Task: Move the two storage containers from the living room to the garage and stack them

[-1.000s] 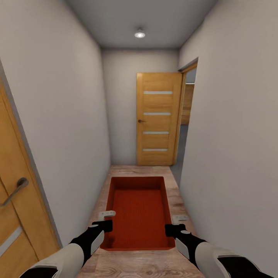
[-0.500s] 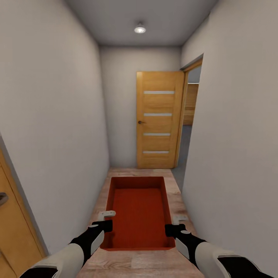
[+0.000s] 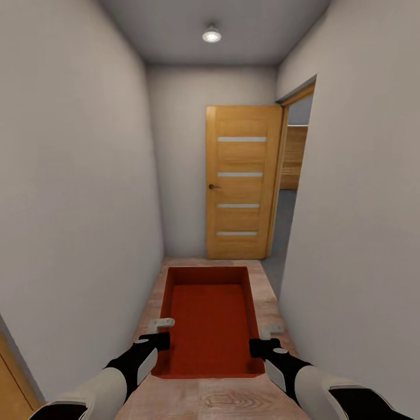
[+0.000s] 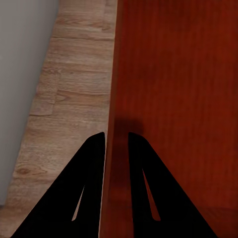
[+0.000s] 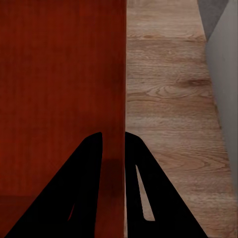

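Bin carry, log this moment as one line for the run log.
place: hallway | bin: held over wood floor | left gripper: shut on bin wall | right gripper: shut on bin wall | ahead: door

White forearm shells, black wrist sections, left gripper (image 3: pixel 161 328) with black fingers, right gripper (image 3: pixel 269 335) alike, fingers black wedges with slim slots up close

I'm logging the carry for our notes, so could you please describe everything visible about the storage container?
The storage container is an orange-red, lidless rectangular bin, plastic-looking, with slightly tapered walls and a finely ribbed, empty bottom. It is held level above the wood plank floor, long axis pointing ahead. The left gripper and right gripper each pinch a side wall.
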You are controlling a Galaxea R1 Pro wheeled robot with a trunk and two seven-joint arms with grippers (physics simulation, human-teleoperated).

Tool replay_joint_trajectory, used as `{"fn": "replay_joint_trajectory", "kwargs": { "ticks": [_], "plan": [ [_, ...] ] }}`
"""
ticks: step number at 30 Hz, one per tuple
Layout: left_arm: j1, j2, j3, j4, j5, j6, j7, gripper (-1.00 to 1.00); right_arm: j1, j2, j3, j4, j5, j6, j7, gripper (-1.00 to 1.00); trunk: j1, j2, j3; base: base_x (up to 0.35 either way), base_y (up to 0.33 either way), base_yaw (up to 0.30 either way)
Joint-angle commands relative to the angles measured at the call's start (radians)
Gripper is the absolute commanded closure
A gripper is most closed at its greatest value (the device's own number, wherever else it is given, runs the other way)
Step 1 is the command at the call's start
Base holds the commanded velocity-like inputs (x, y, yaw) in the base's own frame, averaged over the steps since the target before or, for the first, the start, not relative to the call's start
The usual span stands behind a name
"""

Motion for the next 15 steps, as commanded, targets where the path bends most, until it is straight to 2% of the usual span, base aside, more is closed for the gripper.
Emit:
{"fn": "replay_joint_trajectory", "kwargs": {
  "ticks": [1,15],
  "plan": [
    [-0.001,0.026,0.045,-0.001,-0.003,0.007,0.016,1.0,-0.001,-0.007,-0.009,0.0,-0.003,-0.006,-0.006,1.0,0.001,-0.001,0.0,0.324,0.0,0.0],
    [-0.001,0.032,0.046,0.0,-0.002,0.007,0.015,1.0,-0.001,-0.008,-0.009,0.0,-0.003,-0.007,-0.006,1.0,0.001,-0.001,0.0,0.324,0.0,0.0]
  ]
}}
